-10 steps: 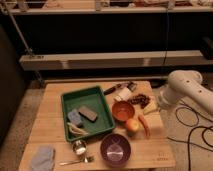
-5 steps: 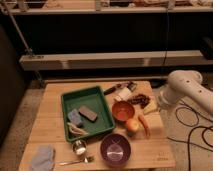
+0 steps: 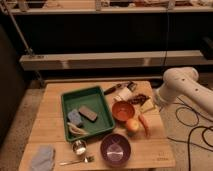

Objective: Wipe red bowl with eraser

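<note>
The red bowl [image 3: 122,110] sits on the wooden table [image 3: 50,117], just right of a green tray [image 3: 70,97]. The eraser [image 3: 88,113], a brownish-grey flat block, lies inside the tray next to a blue sponge-like block [image 3: 74,116]. My white arm [image 3: 181,86] reaches in from the right. Its gripper [image 3: 154,103] is at the table's right edge, to the right of the red bowl and far from the eraser. It points down at the end of the arm.
A dark purple bowl [image 3: 116,148] stands at the front, with an orange fruit [image 3: 132,125] and a carrot [image 3: 144,125] behind it. A metal cup [image 3: 79,146], a spoon [image 3: 77,161] and a grey cloth [image 3: 42,157] lie front left. Small packets [image 3: 125,94] sit behind the red bowl. Cables [image 3: 192,132] run on the floor at right.
</note>
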Robot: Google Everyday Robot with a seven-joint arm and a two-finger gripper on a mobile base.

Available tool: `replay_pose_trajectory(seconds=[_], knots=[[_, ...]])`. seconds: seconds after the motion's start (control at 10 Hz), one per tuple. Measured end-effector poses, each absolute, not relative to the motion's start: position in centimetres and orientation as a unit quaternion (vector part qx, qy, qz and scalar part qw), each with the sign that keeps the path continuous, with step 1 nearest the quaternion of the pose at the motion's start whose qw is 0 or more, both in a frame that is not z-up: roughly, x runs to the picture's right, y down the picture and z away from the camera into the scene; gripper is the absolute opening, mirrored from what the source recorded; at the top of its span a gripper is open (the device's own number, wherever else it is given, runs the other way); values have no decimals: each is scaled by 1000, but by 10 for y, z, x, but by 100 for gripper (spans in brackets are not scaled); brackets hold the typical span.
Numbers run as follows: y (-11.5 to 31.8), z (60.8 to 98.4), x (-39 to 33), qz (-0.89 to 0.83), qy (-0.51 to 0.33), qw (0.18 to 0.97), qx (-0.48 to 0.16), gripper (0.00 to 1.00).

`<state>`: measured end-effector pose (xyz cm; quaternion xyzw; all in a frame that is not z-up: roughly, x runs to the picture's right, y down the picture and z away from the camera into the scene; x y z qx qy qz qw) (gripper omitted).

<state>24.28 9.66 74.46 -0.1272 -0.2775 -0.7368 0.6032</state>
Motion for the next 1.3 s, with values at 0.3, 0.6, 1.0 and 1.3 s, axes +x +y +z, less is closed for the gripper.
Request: replay_pose_trajectory(seconds=[0.3,0.6,1.0,1.3], knots=[[71,721,168,-796,-259,540,-87,80],[60,700,97,-847,-241,473,-43,80],[54,690,-2,-898,-228,375,30,80],[54,690,-1,-899,-227,375,29,80]])
